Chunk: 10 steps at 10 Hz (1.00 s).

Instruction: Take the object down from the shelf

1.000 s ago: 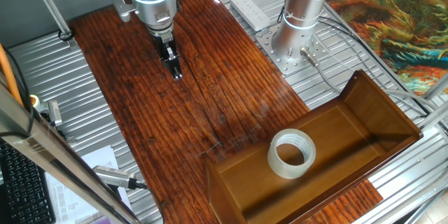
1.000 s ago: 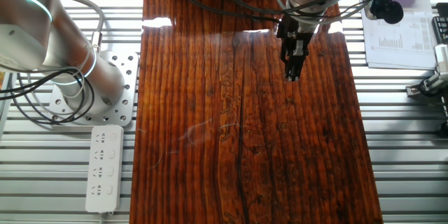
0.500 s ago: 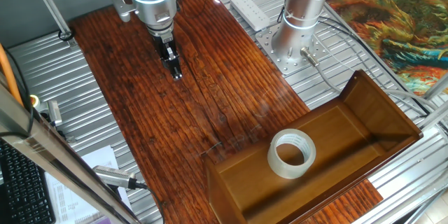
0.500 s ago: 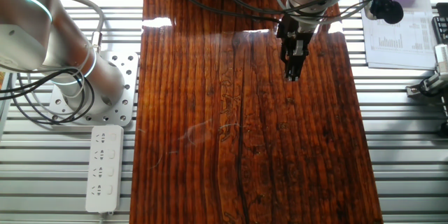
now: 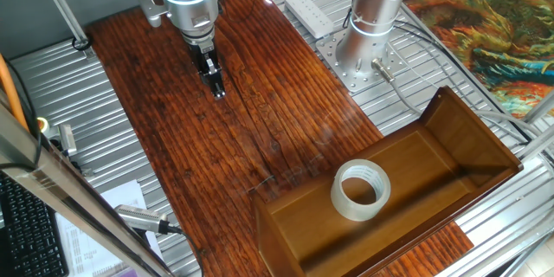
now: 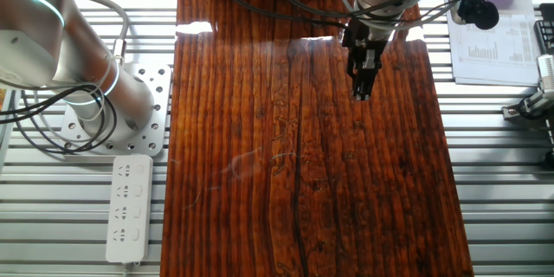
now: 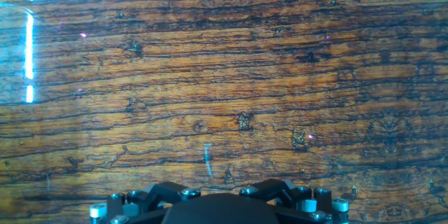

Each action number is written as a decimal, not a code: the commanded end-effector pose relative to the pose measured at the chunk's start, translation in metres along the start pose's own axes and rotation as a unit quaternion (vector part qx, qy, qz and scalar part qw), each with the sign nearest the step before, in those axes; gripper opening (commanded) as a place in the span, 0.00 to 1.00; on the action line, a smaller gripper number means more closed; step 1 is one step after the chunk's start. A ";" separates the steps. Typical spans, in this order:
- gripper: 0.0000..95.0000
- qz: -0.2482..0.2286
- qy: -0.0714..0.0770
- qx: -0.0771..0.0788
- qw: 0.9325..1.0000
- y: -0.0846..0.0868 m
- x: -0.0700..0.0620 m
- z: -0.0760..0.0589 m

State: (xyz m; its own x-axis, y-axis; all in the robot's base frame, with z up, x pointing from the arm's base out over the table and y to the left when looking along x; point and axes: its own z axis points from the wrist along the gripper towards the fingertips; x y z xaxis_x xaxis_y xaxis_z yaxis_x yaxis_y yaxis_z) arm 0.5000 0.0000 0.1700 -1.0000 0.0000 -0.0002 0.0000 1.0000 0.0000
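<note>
No change over the last second: gripper (image 5: 219, 92) fingers wide open, empty, well apart from the shelf (image 5: 450, 125). Tape roll (image 5: 361, 190) sits inside it; approach not started.

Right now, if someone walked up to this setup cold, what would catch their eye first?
Probably the whitish tape roll, lying flat inside the brown wooden shelf at one end of the dark grained tabletop. Next, the gripper, fingers wide open, pointing down over the table's far end, well apart from the roll.
</note>
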 end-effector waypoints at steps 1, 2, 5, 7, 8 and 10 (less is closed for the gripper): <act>0.00 -0.100 -0.002 0.034 0.994 0.000 0.000 0.000; 0.00 -0.101 0.000 0.038 0.994 0.000 0.000 0.000; 0.00 -0.100 0.000 0.038 0.994 0.000 0.000 0.000; 0.00 -0.100 0.000 0.039 0.994 0.000 0.000 0.000; 0.00 -0.100 0.001 0.039 0.994 0.000 0.000 0.000; 0.00 -0.097 0.003 0.039 0.995 0.000 0.000 0.000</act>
State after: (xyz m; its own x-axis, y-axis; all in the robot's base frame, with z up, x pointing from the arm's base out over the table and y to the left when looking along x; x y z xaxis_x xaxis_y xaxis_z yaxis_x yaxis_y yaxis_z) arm 0.4992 -0.0001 0.1703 -0.9803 -0.1969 0.0143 -0.1974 0.9771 -0.0798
